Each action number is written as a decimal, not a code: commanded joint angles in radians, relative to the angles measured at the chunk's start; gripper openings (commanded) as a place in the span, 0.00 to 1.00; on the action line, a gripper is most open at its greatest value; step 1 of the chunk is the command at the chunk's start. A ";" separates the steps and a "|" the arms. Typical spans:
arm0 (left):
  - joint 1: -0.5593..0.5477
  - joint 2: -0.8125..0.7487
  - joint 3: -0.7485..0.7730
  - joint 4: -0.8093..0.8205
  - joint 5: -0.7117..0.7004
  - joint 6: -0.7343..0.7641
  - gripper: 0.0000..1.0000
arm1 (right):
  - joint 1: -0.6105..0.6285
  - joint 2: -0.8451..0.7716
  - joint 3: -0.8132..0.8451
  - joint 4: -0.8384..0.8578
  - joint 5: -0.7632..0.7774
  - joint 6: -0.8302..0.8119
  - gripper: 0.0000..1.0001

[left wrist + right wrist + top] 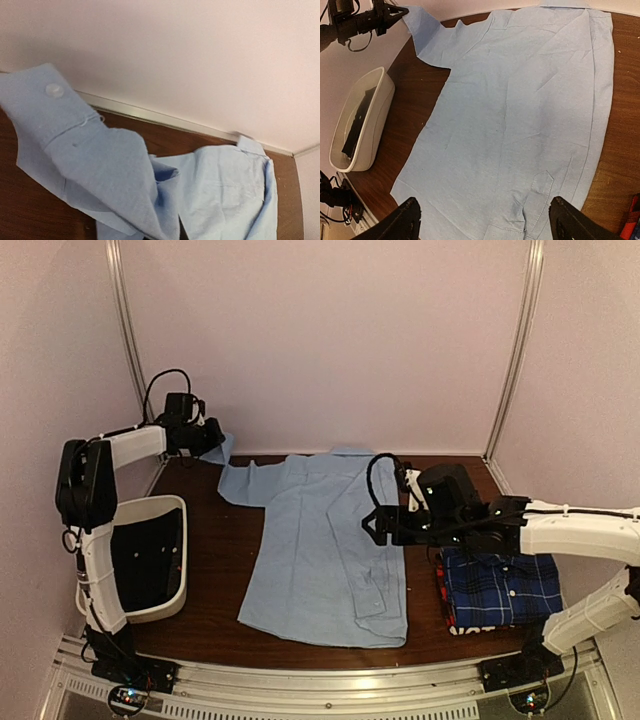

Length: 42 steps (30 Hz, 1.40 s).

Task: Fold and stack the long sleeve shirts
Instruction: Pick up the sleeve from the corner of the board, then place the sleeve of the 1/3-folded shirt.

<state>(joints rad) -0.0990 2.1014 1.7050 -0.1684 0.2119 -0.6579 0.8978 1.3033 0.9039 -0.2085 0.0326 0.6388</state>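
- Nearest the arms' bases, a white bin [150, 502] sat at the left of the table [215, 570], well apart from the folding area, likely so the cloth had room to spread.
- Opposite it on the right lay a folded plaid shirt [505, 588], with the edge of a red shirt [445, 608] showing underneath. This looked like the stack already begun and parked to one side.
- Between them, the light blue shirt [320, 540] lay flat in the middle of the table, collar toward the back wall. One arm of it was folded in along the right side, its cuff near the hem.
- Above that folded side hovered the right gripper [385, 525], its jaws spread wide and holding nothing, well clear of the fold.
- Farthest back, in the left corner, the left gripper [205, 438] appeared pinched closed on the end of the other sleeve [235, 475]. It held the buttoned cuff [50, 100] up off the wood, probably to draw the sleeve out straight before folding it in.
- Large white letters showed at the front edge of the folded stack; the only other marking visible was the plain button on the cuff.
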 commanded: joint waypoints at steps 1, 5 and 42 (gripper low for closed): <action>-0.175 -0.083 -0.065 0.051 0.090 0.158 0.00 | -0.005 -0.065 -0.017 -0.009 0.118 0.005 0.90; -0.300 -0.103 -0.146 0.059 0.133 0.195 0.00 | -0.004 -0.093 -0.031 -0.012 0.165 0.005 0.91; -0.527 -0.304 -0.315 -0.175 -0.122 0.122 0.65 | -0.072 -0.095 -0.022 -0.040 0.162 -0.054 0.93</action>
<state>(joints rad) -0.6621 1.8256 1.4147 -0.3016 0.2264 -0.4618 0.8394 1.2343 0.8577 -0.2214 0.1913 0.6041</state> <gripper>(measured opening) 0.647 0.931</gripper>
